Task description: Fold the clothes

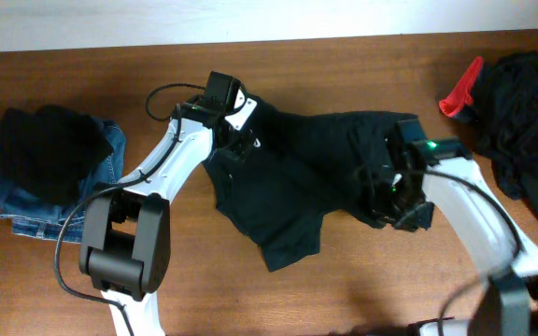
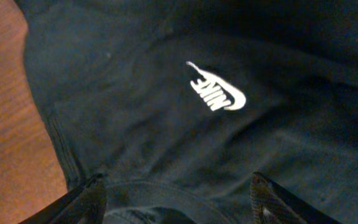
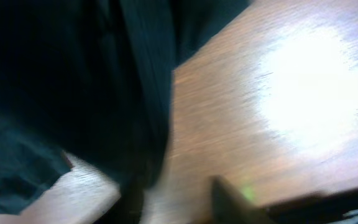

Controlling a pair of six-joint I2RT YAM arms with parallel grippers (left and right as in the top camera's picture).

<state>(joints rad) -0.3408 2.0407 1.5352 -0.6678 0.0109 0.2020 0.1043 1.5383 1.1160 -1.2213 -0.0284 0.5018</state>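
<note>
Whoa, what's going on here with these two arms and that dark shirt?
Two robot arms are working on a dark T-shirt lying rumpled on the wooden table. The left gripper stands open over the collar, near the white Nike logo. The right gripper is at the shirt's other side; its view is too blurred to tell whether it grips. The shirt is not folded yet. Jeans and other dark clothes lie at the table's ends.

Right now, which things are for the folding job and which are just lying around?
In the job: dark T-shirt with white logo; left end effector, open over it; right end effector at its edge.
Just lying around: dark heap with red item, far right; black garment on jeans, far left.
</note>
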